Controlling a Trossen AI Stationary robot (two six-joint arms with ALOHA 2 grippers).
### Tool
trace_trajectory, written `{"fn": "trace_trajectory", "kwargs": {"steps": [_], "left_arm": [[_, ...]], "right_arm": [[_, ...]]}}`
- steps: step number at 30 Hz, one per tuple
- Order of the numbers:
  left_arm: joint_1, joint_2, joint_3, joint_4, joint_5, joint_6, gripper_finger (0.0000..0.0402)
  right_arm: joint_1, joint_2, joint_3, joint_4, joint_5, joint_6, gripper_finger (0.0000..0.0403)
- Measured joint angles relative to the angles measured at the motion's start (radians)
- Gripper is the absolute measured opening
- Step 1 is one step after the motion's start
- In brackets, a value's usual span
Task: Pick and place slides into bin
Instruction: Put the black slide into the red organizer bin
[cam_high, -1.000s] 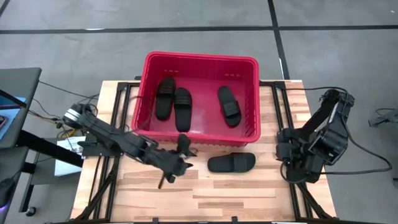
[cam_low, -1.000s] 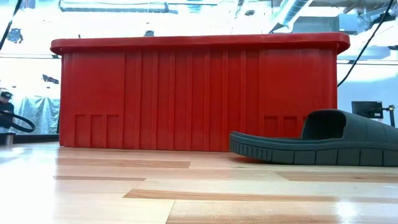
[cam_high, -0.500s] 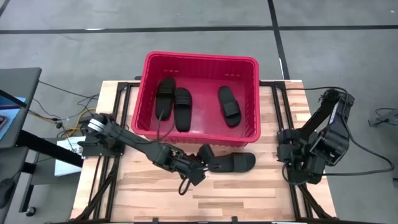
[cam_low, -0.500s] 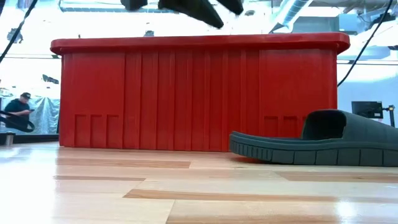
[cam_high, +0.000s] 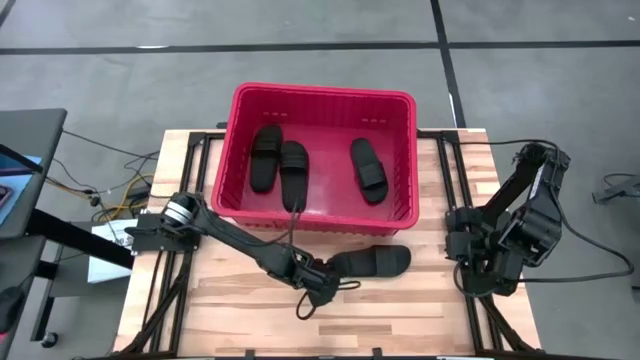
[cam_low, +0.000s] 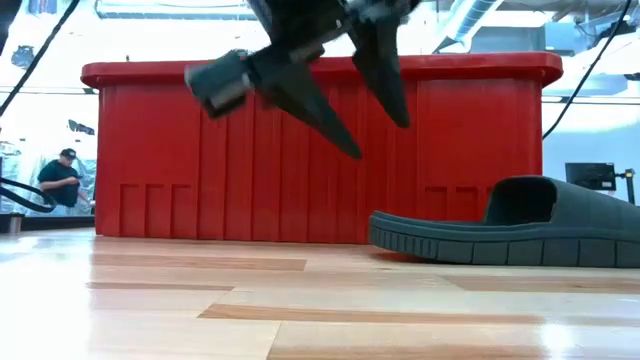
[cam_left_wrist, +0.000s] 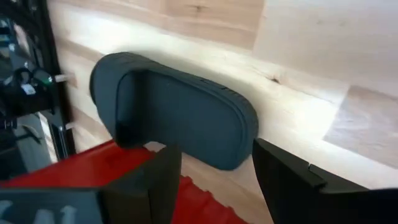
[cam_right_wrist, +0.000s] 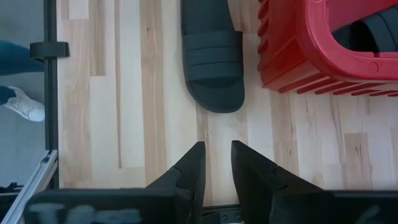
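Left pincer (cam_low: 372, 138), fingers spread, hovers beside last slide (cam_high: 372, 263).

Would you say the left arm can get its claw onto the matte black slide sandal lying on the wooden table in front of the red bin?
Probably yes: the left claw hangs open just above the table, beside the heel end of the matte black slide sandal, with nothing between them. The red plastic bin stands behind it, apart.

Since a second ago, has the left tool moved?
Yes. The left tool has moved rightward along the bin's front wall and lower toward the table, reaching the heel end of the loose slide.
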Motion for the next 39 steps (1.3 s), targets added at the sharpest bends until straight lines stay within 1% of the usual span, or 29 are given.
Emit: {"fn": "trace_trajectory", "kwargs": {"steps": [3,7,12,19,25,30,34,39], "left_arm": [[-0.002,0.031,-0.001,0.046,-0.036,0.037,0.0190],[-0.002,0.047,-0.001,0.077,-0.039,0.039,0.0190],[0.002,0.047,-0.001,0.079,0.026,0.034,0.0190],[0.018,0.047,-0.001,0.075,0.091,0.050,0.0190],[0.037,0.060,0.000,0.084,0.108,0.050,0.0190],[0.035,0.129,0.000,0.075,0.049,0.077,0.0190],[0.015,0.177,0.007,0.106,-0.053,0.100,0.0190],[0.012,0.189,0.008,0.158,-0.052,0.137,0.0190]], "right_arm": [[0.000,0.000,0.000,0.000,0.000,0.000,0.0070],[0.000,0.000,0.000,0.000,0.000,0.000,0.0070],[0.000,0.000,0.000,0.000,-0.001,0.000,0.0070],[0.000,0.000,0.000,0.013,-0.001,0.001,0.0070],[0.000,0.000,0.000,0.023,-0.001,0.002,0.0070],[0.000,0.000,0.000,0.038,-0.002,0.002,0.0070],[0.000,0.000,0.000,0.039,-0.004,0.011,0.0070],[0.000,0.000,0.000,0.039,-0.004,0.011,0.0070]]}}
